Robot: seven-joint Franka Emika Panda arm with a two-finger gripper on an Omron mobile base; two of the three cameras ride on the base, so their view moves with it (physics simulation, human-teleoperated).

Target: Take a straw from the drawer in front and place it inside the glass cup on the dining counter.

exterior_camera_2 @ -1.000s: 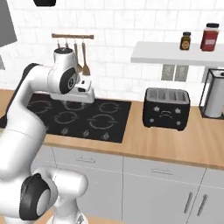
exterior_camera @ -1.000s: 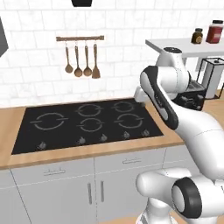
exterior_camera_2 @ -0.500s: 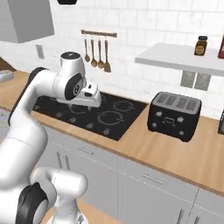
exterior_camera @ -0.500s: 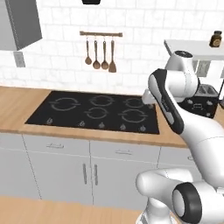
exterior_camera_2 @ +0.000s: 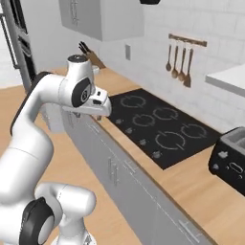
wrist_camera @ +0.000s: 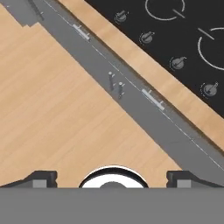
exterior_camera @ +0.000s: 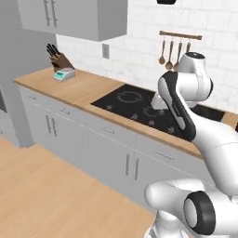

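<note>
The landmark here is the black hob (exterior_camera: 153,109), set flush into a long light-wood bench (exterior_camera: 79,88) that runs along a white tiled wall. In the left base view the bench stretches away to the left of the hob. At that far end a knife block (exterior_camera: 59,59) stands against the wall with a small pale-green scale (exterior_camera: 63,74) just in front of it. Grey cabinet doors (exterior_camera: 114,160) with slim bar handles sit below the bench, and shallow drawer fronts (exterior_camera: 109,130) lie above them, all closed. Grey wall cupboards (exterior_camera: 79,16) hang above the bench left of the hob. Over the hob's back edge a rail of wooden utensils (exterior_camera: 174,49) hangs on the tiles. In the right base view a dark toaster (exterior_camera_2: 229,160) stands on the bench to the right of the hob, and the corner of a white shelf (exterior_camera_2: 227,79) juts out above it.

The white arm bends up over the hob's front edge. Its pincer (wrist_camera: 112,177) looks down at the wood floor (wrist_camera: 57,113) in front of the cabinets. Both dark fingertips (wrist_camera: 41,178) stand far apart at the bottom corners of the hand view, with nothing between them. The hob's knobs and rings cross the upper right of that view.

I cannot find the straw, the glass cup or the dining bench anywhere in these views.
</note>
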